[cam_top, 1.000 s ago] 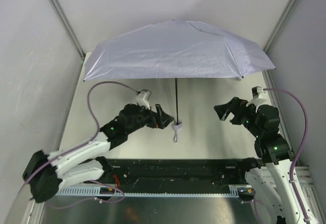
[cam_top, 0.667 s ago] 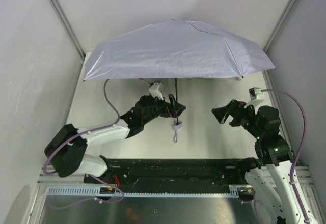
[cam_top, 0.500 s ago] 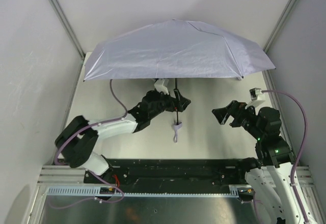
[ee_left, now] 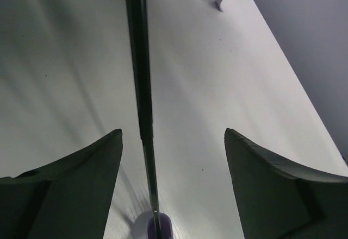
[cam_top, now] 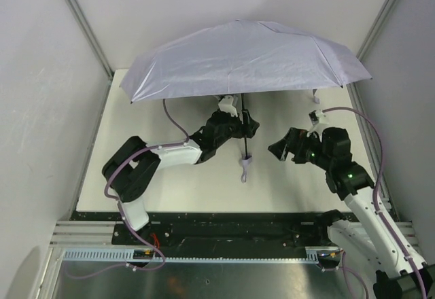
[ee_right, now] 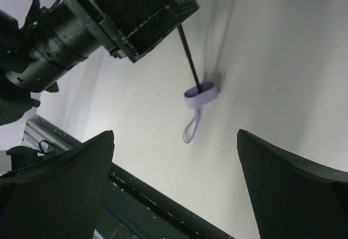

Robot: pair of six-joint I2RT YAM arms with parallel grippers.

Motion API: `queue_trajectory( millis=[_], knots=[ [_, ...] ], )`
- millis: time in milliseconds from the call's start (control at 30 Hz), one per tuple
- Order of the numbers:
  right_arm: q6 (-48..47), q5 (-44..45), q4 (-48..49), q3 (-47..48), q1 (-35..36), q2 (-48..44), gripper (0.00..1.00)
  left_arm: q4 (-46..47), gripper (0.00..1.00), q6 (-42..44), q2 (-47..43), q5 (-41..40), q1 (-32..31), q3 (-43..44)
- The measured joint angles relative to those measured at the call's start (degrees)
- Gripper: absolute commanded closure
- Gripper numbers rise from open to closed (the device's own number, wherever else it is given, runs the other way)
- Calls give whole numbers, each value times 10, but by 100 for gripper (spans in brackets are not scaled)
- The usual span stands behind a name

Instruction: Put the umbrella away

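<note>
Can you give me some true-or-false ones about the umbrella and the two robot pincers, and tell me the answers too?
1. The umbrella is open. True.
2. The left pincer is squeezing the shaft tight. False: its jaws stand on either side of the black shaft, with gaps showing.
3. The right pincer is holding the handle. False: it is open, apart from the handle, and holds nothing.
4. The handle has a wrist loop on it. True.
</note>
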Motion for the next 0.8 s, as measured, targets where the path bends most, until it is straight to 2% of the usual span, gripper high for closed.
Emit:
queue_trajectory(
  millis=[67, 167, 367, 533, 667, 800],
  knots=[
    [10, 0, 14, -2, 14, 15, 1, 2, 11, 4, 3, -8, 2, 2],
    [24, 4, 32, -2, 28, 19, 1, 3, 11, 6, 7, -21, 6, 2],
    [42, 40, 40, -2, 35, 16, 1, 13, 28, 1, 43, 11, 28, 10],
    [66, 59, 50, -2, 35, 11, 1, 18, 60, 5, 63, 47, 43, 28],
    [101, 57, 86, -2, 33, 18, 1, 28, 93, 17, 64, 80, 44, 46],
    [129, 40, 126, -2, 32, 35, 1, 31, 100, 24, 58, 108, 44, 45]
  ],
)
